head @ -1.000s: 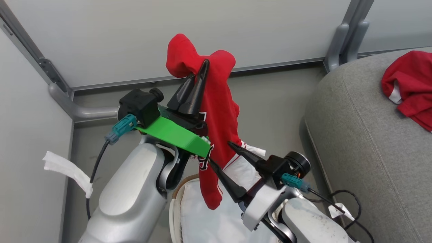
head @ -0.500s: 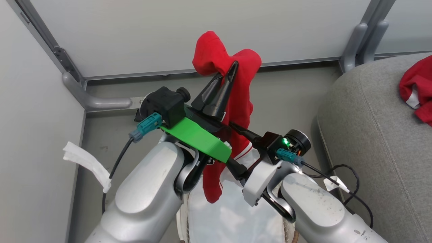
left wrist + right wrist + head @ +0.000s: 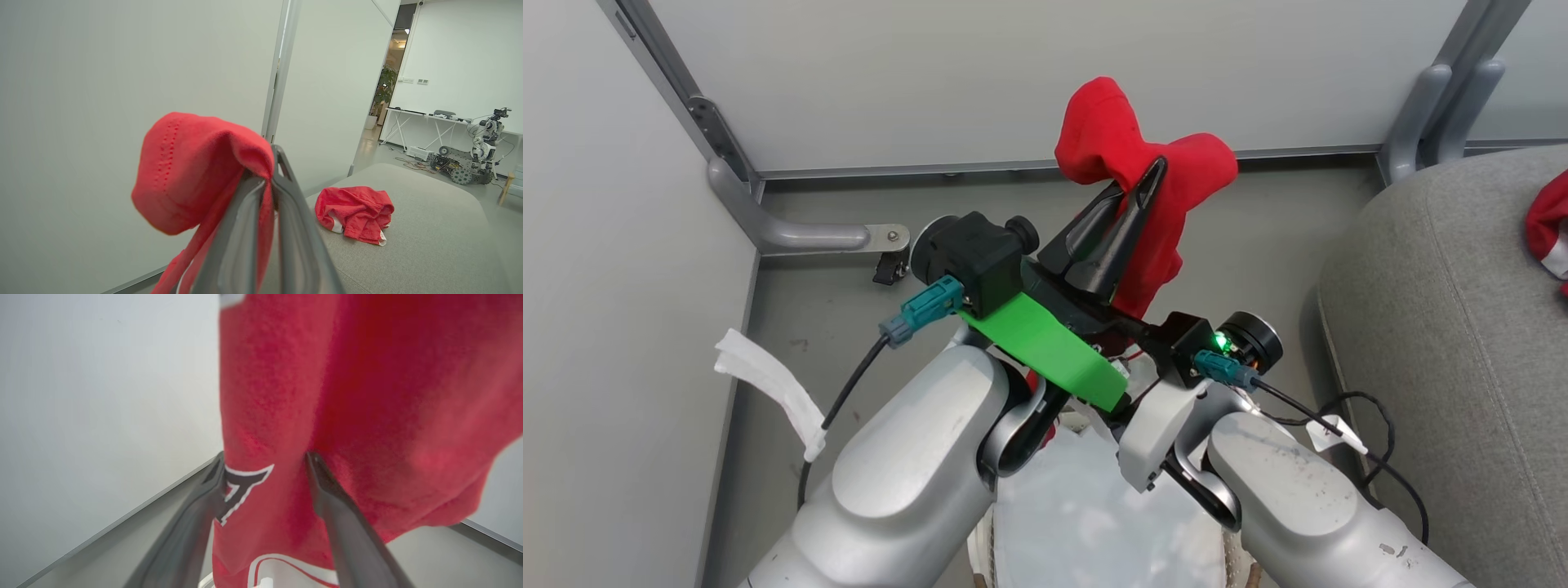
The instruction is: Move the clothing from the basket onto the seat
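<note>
My left gripper (image 3: 1150, 175) is shut on a bright red garment (image 3: 1143, 163) and holds it high over the basket (image 3: 1235, 555); the fabric bunches over the fingertips and hangs down behind the wrist. In the left wrist view the garment (image 3: 192, 171) drapes over the shut fingers. My right gripper (image 3: 265, 465) stands open, its fingers on either side of the hanging cloth with black-and-white lettering (image 3: 241, 486). A second red garment (image 3: 353, 216) lies crumpled on the grey seat (image 3: 429, 232), at the right edge of the head view (image 3: 1550, 229).
The basket's white liner (image 3: 1070, 523) lies below my forearms. Pale wall panels with grey metal posts (image 3: 1437, 98) close off the corner. A white strip (image 3: 768, 392) hangs on my left arm's cable. A black cable (image 3: 1364, 408) lies beside the seat (image 3: 1437, 343). Another robot (image 3: 482, 147) stands far off.
The camera has panned, shifting the scene right. My left gripper has kept the garment at about the same height, its lower end still hanging toward the basket. My right gripper has moved in under the left wrist, around the hanging cloth.
</note>
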Available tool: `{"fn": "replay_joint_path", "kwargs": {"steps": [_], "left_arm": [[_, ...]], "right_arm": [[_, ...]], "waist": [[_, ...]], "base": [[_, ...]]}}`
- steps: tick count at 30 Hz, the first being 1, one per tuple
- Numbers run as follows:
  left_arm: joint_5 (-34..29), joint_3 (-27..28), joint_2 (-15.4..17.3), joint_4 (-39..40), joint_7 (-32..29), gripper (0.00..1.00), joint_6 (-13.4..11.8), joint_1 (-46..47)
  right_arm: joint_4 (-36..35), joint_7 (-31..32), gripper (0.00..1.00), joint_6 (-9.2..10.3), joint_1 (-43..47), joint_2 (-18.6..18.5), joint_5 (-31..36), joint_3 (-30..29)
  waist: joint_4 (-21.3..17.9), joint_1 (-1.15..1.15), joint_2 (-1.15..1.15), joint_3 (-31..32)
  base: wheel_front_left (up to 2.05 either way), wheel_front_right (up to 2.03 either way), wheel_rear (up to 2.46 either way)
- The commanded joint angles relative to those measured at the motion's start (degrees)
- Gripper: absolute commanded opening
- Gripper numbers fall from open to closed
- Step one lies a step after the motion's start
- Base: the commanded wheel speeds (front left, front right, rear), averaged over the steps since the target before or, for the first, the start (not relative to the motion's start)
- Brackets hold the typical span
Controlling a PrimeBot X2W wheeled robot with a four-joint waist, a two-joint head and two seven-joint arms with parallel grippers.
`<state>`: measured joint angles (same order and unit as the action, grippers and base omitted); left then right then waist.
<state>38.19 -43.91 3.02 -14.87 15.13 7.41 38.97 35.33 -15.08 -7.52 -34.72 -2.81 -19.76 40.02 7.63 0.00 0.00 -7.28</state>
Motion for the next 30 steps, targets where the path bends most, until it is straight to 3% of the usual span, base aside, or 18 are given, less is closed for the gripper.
{"fn": "replay_joint_path", "kwargs": {"steps": [1, 24, 25, 26, 30], "left_arm": [[0.1, -0.1, -0.1, 0.3, 0.0, 0.00, 0.1, 1.0], [-0.9, 2.4, -0.1, -0.5, 0.0, 0.00, -0.1, 0.6], [-1.2, 2.6, -0.1, -0.7, 0.0, 0.17, -0.2, 0.5], [-1.6, 2.5, -0.1, -1.4, 0.0, 1.00, -0.4, 0.3], [-3.1, 3.8, -0.1, -3.0, 0.0, 1.00, -0.8, -0.5]], "right_arm": [[0.2, -0.1, 0.00, 0.06, -0.4, -0.2, -1.0, 0.0], [-1.5, -0.1, 0.00, 0.06, -0.6, -0.2, -2.9, 0.7], [-1.7, -0.1, 0.00, 0.06, -0.7, -0.2, -3.1, 0.9], [-1.9, -0.1, 0.00, 0.06, -0.8, -0.2, -3.1, 1.1], [-3.1, -0.1, 0.00, 0.06, -0.5, -0.2, -3.6, 1.9]], "waist": [[0.2, 0.00, 0.00, 0.0], [-1.0, 0.00, 0.00, -0.9], [-1.2, 0.00, 0.00, -0.9], [-1.5, 0.00, 0.00, -0.8], [-3.4, 0.00, 0.00, -1.0]], "base": [[0.00, 0.00, 0.00], [0.00, 0.00, 0.00], [0.00, 0.00, 0.00], [0.00, 0.00, 0.00], [0.00, 0.00, 0.00]]}}
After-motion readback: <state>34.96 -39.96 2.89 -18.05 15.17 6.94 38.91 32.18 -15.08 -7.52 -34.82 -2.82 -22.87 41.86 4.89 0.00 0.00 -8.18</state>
